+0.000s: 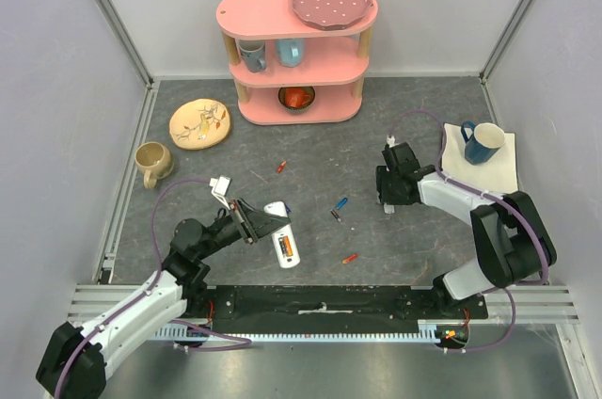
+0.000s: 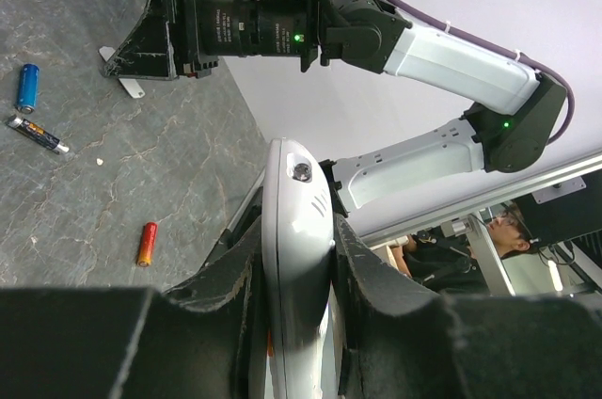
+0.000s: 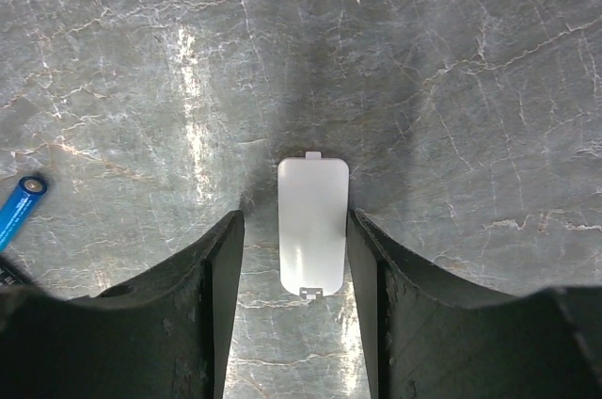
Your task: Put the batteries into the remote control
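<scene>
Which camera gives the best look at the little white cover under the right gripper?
The right wrist view: the white cover lies flat, whole, between the right gripper's open fingers. The top external view shows only a white sliver under that gripper; the left wrist view shows it small and distant.

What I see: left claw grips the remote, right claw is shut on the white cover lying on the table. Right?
Not quite. The right wrist view shows the right claw open, its fingers either side of the cover with gaps, not shut on it. The left claw does grip the remote, and the cover lies on the table.
</scene>
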Motion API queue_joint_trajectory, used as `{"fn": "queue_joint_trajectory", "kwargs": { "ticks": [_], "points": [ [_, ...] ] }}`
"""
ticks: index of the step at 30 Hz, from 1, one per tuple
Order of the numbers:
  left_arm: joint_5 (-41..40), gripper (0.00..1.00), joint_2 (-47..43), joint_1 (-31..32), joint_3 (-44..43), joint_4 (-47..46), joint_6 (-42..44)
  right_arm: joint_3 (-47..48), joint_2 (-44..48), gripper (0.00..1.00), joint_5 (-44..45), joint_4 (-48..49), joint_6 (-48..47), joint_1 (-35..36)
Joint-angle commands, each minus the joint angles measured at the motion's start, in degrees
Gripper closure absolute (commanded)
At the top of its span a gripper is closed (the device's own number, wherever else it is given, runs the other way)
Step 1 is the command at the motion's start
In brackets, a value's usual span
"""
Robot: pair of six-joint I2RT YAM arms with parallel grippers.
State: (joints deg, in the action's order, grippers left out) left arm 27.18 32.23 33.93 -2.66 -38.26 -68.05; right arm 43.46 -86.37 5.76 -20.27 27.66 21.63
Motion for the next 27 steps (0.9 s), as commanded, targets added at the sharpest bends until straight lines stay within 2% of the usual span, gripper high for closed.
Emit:
{"fn": "queue_joint_trajectory", "kwargs": {
  "ticks": [1, 7, 16, 27],
  "points": [
    [0.51, 0.98, 0.82, -0.01, 5.03, -4.80, 1.34, -3.30, -2.40, 0.45, -0.76, -4.24, 1.08, 0.60],
    [1.03, 0.98, 1.26, -0.01, 5.03, -5.42, 1.17, 0.65, -3.28, 0.45, 6.36, -10.74, 0.73, 5.18],
    [1.47, 0.98, 0.38, -0.01, 5.38, -6.12, 0.90, 0.92, -2.67, 0.45, 6.28, -13.48, 0.73, 5.18],
    [1.82, 0.98, -0.59, -0.01, 6.08, -5.86, 0.90, -0.83, -3.72, 0.47, 4.35, -11.02, 3.19, 5.27]
  ]
}}
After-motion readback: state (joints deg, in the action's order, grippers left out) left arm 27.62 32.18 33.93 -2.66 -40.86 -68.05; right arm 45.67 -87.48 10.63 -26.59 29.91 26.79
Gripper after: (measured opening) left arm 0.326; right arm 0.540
